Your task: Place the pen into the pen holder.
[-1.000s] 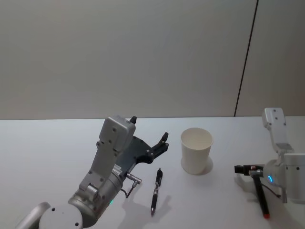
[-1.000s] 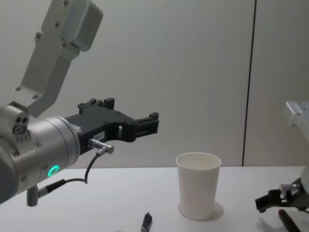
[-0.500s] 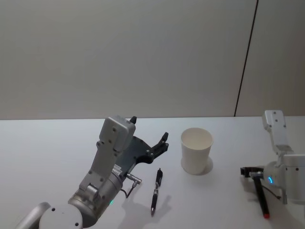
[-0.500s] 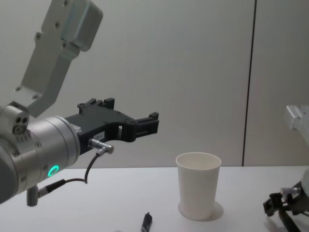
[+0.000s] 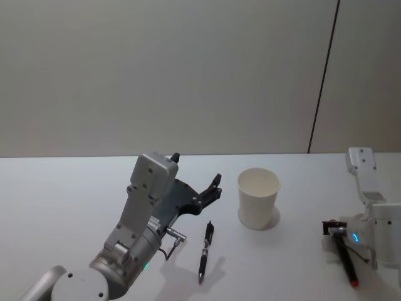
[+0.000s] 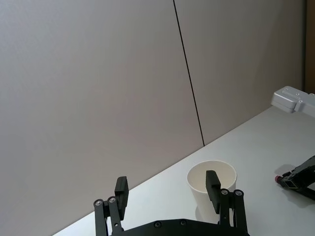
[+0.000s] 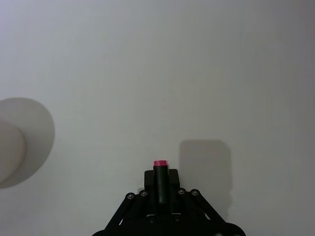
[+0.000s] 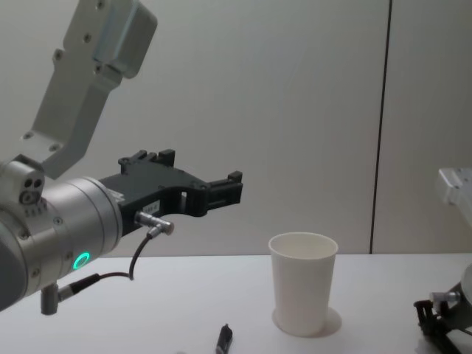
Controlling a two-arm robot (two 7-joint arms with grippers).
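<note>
The right gripper (image 5: 331, 226) has drawn back toward 3 o'clock from the pen holder (image 5: 257, 199), clamped on the red-tipped pen (image 5: 344, 262). The left gripper (image 6: 167, 187) hangs spread wide at the holder's 9 o'clock. 1 black pen (image 5: 205, 251) lies at 7 o'clock.

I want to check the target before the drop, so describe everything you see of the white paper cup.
The pen holder is a plain white paper cup, tapered toward its base, with a rolled rim. It stands upright on the white table, mouth open upward, nothing showing inside. Only the table touches it.
</note>
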